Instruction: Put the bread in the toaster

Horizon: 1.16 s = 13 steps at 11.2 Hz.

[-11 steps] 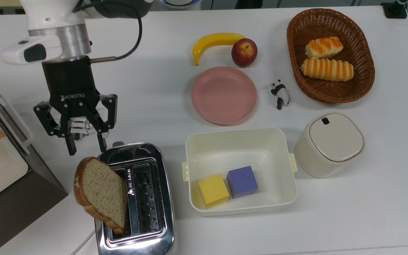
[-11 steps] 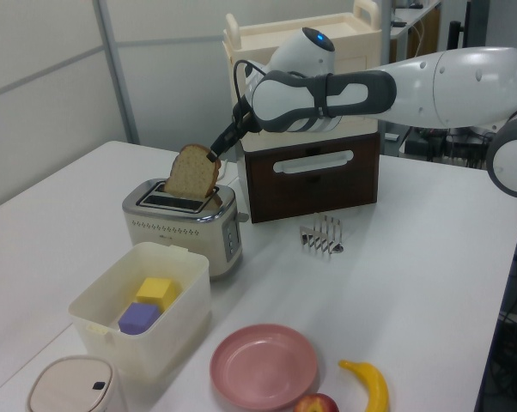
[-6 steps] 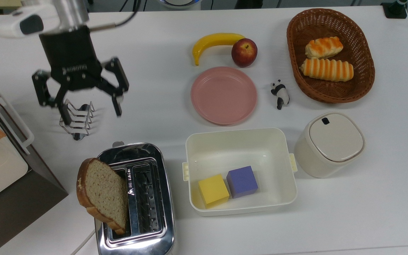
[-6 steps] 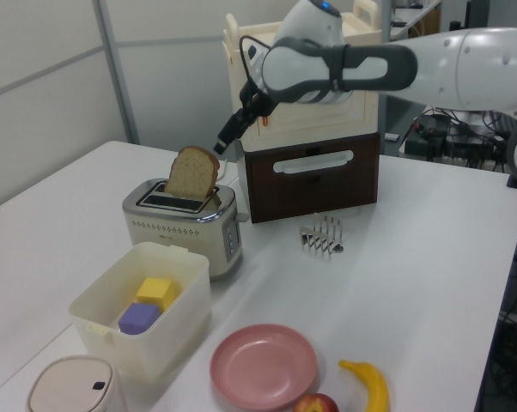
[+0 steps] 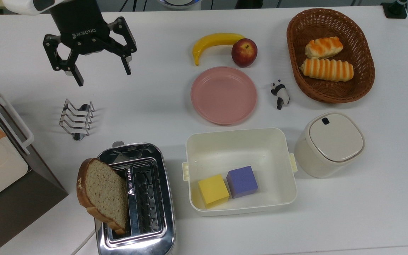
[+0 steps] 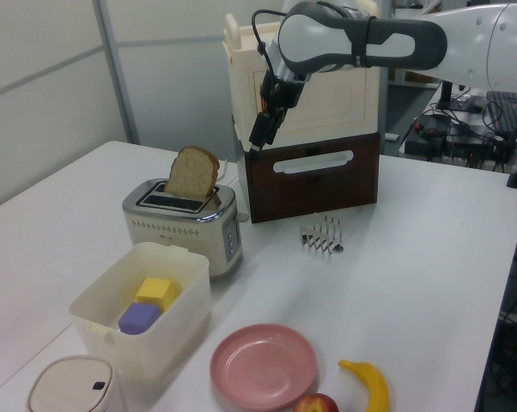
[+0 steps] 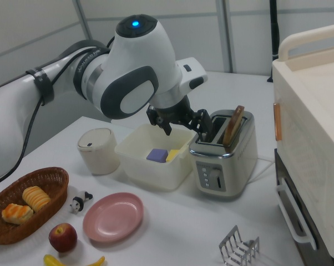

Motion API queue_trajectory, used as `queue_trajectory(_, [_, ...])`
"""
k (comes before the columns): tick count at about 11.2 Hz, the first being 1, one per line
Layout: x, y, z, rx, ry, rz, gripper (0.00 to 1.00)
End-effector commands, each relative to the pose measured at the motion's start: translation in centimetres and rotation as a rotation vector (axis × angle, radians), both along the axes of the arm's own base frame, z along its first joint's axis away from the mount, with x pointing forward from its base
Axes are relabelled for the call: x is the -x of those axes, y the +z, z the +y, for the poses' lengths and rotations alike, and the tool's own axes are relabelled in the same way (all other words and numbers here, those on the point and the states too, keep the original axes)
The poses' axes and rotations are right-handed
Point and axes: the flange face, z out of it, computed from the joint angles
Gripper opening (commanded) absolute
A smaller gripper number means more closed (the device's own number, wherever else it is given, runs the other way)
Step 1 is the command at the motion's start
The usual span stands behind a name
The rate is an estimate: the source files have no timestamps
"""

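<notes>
One slice of bread (image 5: 102, 193) stood on edge in the toaster (image 5: 138, 212), down in the slot on the top view's left, about half of it still above the chrome. Leaned toward the top view's left, rounded top uppermost, speckled crumb face turned up to the top camera. Long axis ran along the slot, the same way as the toaster's own length. Seen edge-on in the right view (image 7: 232, 125), a thin brown strip tilted off vertical; seen nearly face-on in the left view (image 6: 193, 173), poking well above the toaster (image 6: 184, 225).

Up and away hung the gripper (image 5: 101, 72), near the far left corner of the table (image 5: 367, 198) in the top view, fingers spread wide and holding nothing, touching nothing. Well apart from the bread. In the left view, sat high in front of the cream and brown cabinet (image 6: 314, 163), gripper (image 6: 260, 137) pointed down. In the right view, gripper (image 7: 185, 123) hovered just left of the toaster (image 7: 222, 160) as that camera saw it.

Between gripper and toaster in the top view, the small wire toast rack (image 5: 76, 118), standing by itself. Right of the toaster, the cream bin (image 5: 241, 141) with a yellow cube (image 5: 213, 190) and a purple cube (image 5: 242, 181) side by side inside.
</notes>
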Motion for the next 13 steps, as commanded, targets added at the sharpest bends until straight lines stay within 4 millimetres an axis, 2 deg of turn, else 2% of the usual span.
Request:
queue_trajectory(1, [-0.6,-1.4,-0.1,0.006,-0.026,0.007,1.00])
queue_trajectory(4, [-3.4,-3.6,-1.3,0.026,-0.078,-0.136,1.00])
queue_trajectory(8, [-6.5,-8.4,-2.6,0.032,-0.134,-0.251,1.00])
queue_trajectory(9, [-7.0,-9.2,-2.5,0.035,-0.140,-0.277,1.00])
queue_trajectory(13, [-8.0,-9.9,-1.7,0.036,-0.145,-0.344,1.00])
